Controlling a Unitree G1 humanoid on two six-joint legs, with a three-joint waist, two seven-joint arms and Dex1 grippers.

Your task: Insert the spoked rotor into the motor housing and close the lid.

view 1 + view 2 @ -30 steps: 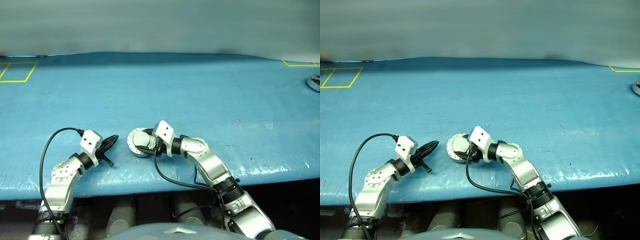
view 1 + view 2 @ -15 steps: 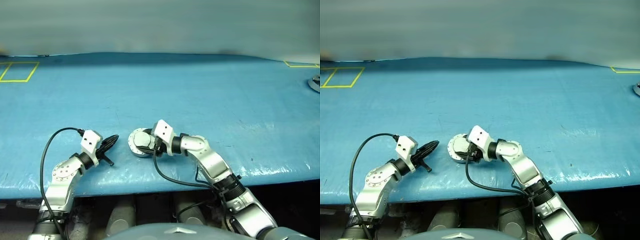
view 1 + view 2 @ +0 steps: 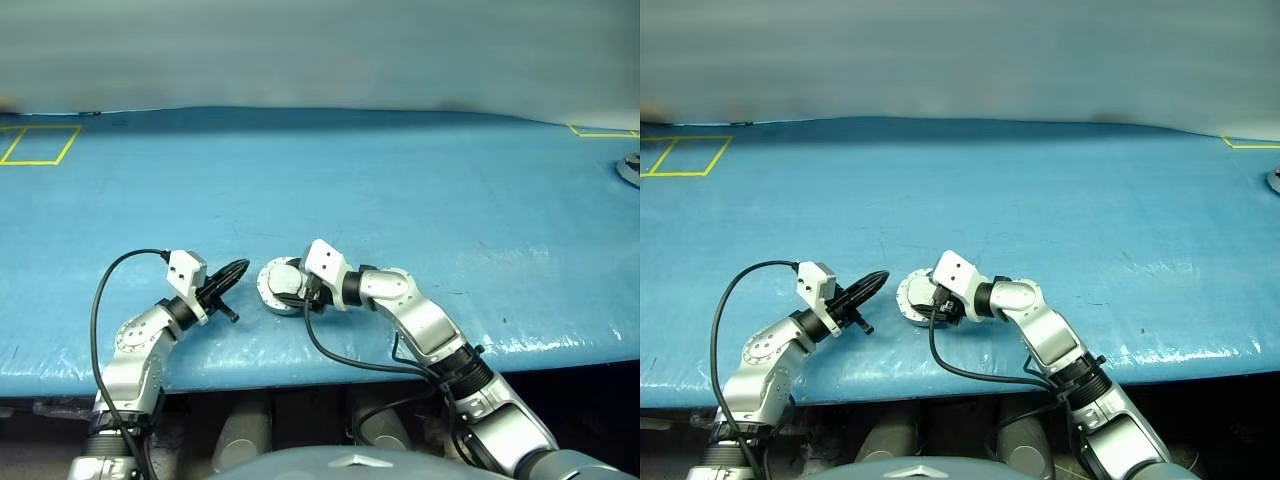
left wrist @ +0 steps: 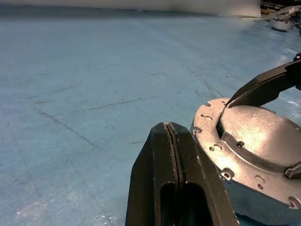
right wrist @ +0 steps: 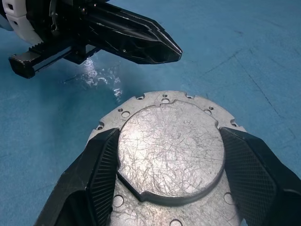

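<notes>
You have the round grey metal motor housing (image 3: 282,285) sitting on the blue cloth-covered surface (image 3: 400,180), near its front edge and between your 2 arms. What faces up is a plain, scratched grey disc, raised above a flange ringed with small holes; this looks like the lid (image 5: 170,150) lying closed over the housing, though from these angles you cannot see the join itself.

Your right gripper (image 5: 170,155) reaches in from the right with its jaws set wide, 1 black finger on each side of the raised disc. In the right wrist view the pads (image 5: 101,162) lie right along the disc's edge; whether they press on it or merely flank it is hard to tell.

Your left gripper (image 3: 235,270) points toward the housing from the left, its jaws pressed flat together with nothing between them. The tip sits just beside the housing's flange, near it but apart from it.

At the far right edge of the surface there is a small silver round object (image 3: 629,166), well apart from both arms and too small to make out. Yellow tape outlines (image 3: 38,144) mark the far left corner of the surface.
</notes>
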